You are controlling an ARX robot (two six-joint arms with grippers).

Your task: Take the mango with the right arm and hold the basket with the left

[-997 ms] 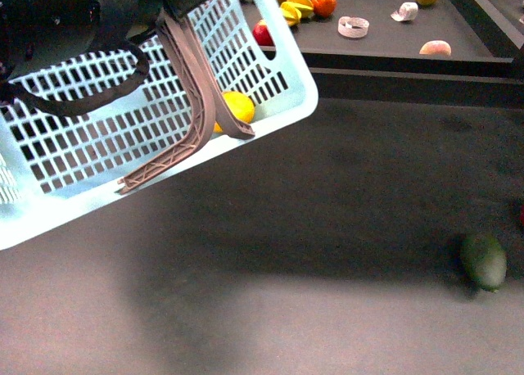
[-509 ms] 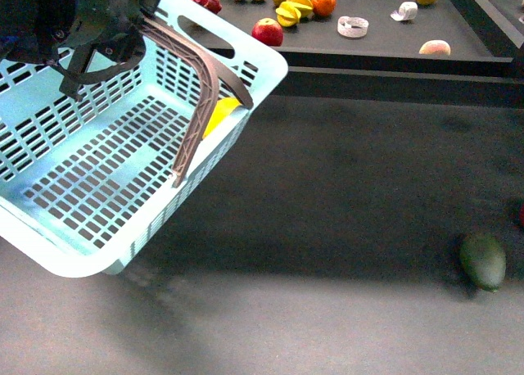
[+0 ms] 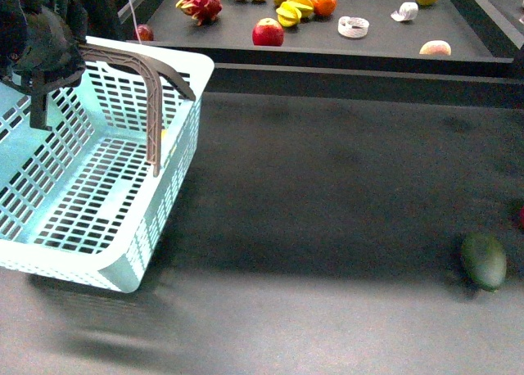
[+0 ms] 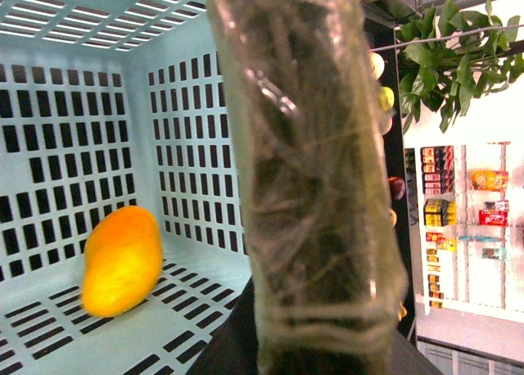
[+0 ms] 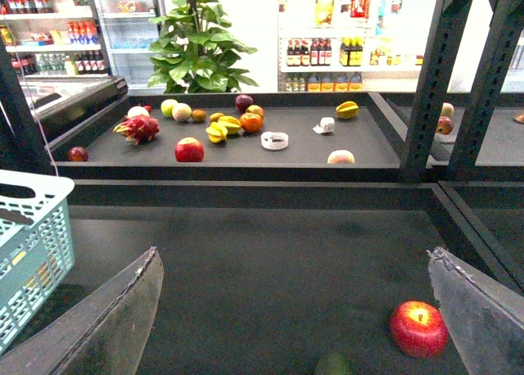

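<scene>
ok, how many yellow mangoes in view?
1. The mango lies inside the basket, on its floor near a corner. Small fruit on the shelf is too distant to rule out.

Turquoise basket (image 3: 176,158) tilted at left, handles (image 3: 151,84) under black left arm (image 3: 37,39); dark green fruit (image 3: 483,260) far right on floor.

1 basket (image 3: 176,158) left of frame; 1 mango (image 4: 121,260) inside it. 2 grey-brown handles (image 3: 153,105). 1 dark green fruit (image 3: 483,260) lower right. 1 dragon fruit (image 3: 201,4) top. 2 red apples (image 3: 268,33) (image 5: 418,328).
</scene>
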